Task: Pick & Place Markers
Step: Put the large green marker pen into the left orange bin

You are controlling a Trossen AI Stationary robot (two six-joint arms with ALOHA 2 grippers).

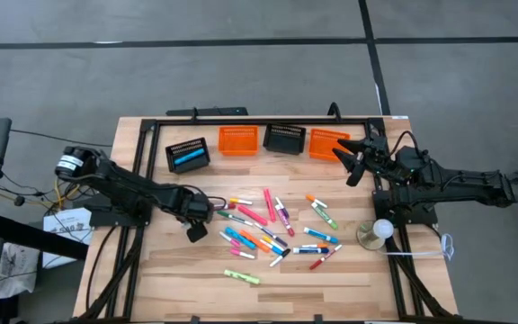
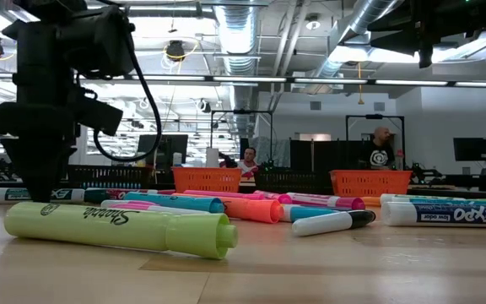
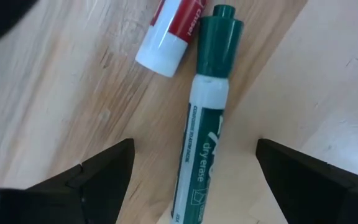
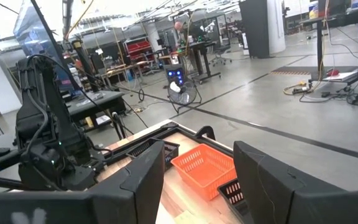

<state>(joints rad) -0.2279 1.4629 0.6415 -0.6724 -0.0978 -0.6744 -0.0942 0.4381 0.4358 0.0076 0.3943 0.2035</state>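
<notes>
left gripper (image 3: 194,171) wide open, empty, straddling green-capped white dry-erase marker (image 3: 205,124) to grab it | right gripper (image 1: 353,160) parted, empty; over orange slatted basket (image 1: 329,144)

Big open workshop w/ grey concrete floor (image 1: 241,81) crossed by dark seam lines. Exposed ducts (image 2: 369,21) & pipes overhead, bright ceiling lights. Dark workbenches (image 4: 98,102) & racks thru the room, cables on floor. Two people (image 2: 249,160) at back, beyond the light wood table (image 2: 378,262).
</notes>
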